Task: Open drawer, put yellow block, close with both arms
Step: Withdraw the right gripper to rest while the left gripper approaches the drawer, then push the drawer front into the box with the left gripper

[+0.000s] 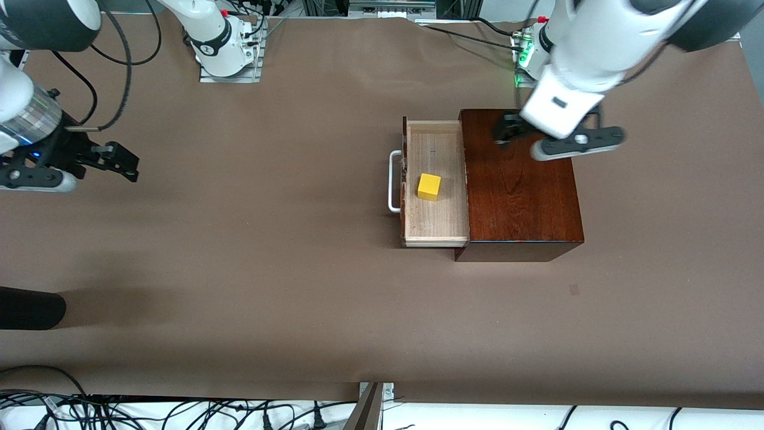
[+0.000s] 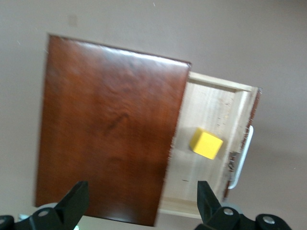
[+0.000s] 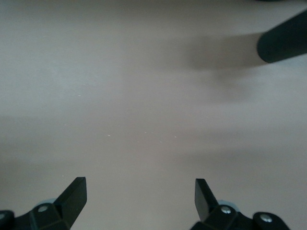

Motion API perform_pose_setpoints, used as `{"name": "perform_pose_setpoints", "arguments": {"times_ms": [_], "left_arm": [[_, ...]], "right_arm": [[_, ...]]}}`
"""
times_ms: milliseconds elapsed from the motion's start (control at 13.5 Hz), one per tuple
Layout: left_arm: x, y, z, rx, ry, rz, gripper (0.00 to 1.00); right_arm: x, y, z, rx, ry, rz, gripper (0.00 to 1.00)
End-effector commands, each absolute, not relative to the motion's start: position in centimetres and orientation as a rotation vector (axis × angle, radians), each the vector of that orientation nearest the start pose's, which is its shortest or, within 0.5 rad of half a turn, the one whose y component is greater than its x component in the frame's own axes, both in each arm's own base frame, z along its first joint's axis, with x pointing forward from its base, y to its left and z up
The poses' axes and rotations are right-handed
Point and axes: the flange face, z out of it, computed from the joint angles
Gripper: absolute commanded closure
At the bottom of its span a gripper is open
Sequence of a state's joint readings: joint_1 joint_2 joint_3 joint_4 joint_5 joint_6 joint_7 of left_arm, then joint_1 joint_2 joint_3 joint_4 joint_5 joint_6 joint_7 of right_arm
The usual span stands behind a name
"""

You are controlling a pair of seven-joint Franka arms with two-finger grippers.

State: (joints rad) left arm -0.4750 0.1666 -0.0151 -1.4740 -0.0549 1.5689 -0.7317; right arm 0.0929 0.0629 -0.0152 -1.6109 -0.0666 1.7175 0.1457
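- Drawer (image 1: 434, 182): pulled out of the reddish-brown box (image 1: 522, 179) toward the right arm's end of the tabletop (image 1: 268, 269), pale tray exposed, white handle (image 1: 394, 182) leading.
- Left pincer (image 1: 540, 134): fingers (image 2: 74, 203) spread wide, gripping nothing, hanging over the box top near the edge farthest from the front camera.
- Probably lifted clear after a release, judging by the empty spread fingers and the cargo resting in the tray.
- Yellow block (image 1: 429, 186): sitting flat on the tray floor, roughly mid-tray, close to the handle end, touching no wall as far as visible.
- From the left pincer: block lower down and off toward the handle, apart from both fingers, nothing between them.
- Right pincer (image 1: 122, 164): fingers (image 3: 74, 196) likewise spread and empty, hovering over bare tabletop at the right arm's end, well apart from the drawer; apparently waiting.
- Stage, by judgement: opening and placing done, closing not yet done.
- Next move likely needs one pincer pressing on the handle face while the other steadies the box against sliding.
- Dark rounded object (image 1: 30, 307) at the tabletop edge near the right arm's end; identity unclear.
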Motion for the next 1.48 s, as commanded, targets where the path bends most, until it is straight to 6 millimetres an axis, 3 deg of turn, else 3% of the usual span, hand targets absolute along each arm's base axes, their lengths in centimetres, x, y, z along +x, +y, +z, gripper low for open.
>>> {"name": "perform_pose_setpoints", "arguments": {"times_ms": [0, 148, 370, 593, 741, 815, 889, 963, 1407], "left_arm": [[51.9, -36.0, 54.8, -3.085, -0.539, 0.180, 0.00], [51.0, -40.7, 51.6, -3.065, -0.712, 0.184, 0.00], [49.4, -46.8, 46.3, -3.021, -0.925, 0.192, 0.00], [48.0, -51.3, 41.0, -2.975, -1.100, 0.184, 0.00], [48.2, -52.2, 38.6, -2.945, -1.190, 0.187, 0.26], [48.0, -52.7, 37.8, -2.934, -1.193, 0.192, 0.52], [47.8, -53.0, 37.2, -2.929, -1.190, 0.198, 0.91], [47.3, -53.7, 36.7, -2.937, -1.161, 0.212, 1.00], [48.8, -54.0, 33.8, -2.869, -1.264, 0.214, 1.00]], "right_arm": [[56.8, 1.2, 59.1, -3.176, 0.182, -0.109, 0.00], [56.4, 0.0, 59.8, -3.173, 0.210, -0.127, 0.00], [57.0, -0.4, 58.7, -3.178, 0.224, -0.079, 0.00], [57.3, -0.3, 58.6, -3.179, 0.224, -0.077, 0.00], [57.2, -0.3, 58.6, -3.179, 0.227, -0.074, 0.00], [57.3, -0.3, 58.6, -3.178, 0.229, -0.077, 0.00], [57.3, -0.4, 58.7, -3.179, 0.236, -0.080, 0.00], [57.2, -0.3, 58.7, -3.179, 0.239, -0.082, 0.00], [57.2, -0.3, 58.8, -3.176, 0.244, -0.084, 0.00]]}}
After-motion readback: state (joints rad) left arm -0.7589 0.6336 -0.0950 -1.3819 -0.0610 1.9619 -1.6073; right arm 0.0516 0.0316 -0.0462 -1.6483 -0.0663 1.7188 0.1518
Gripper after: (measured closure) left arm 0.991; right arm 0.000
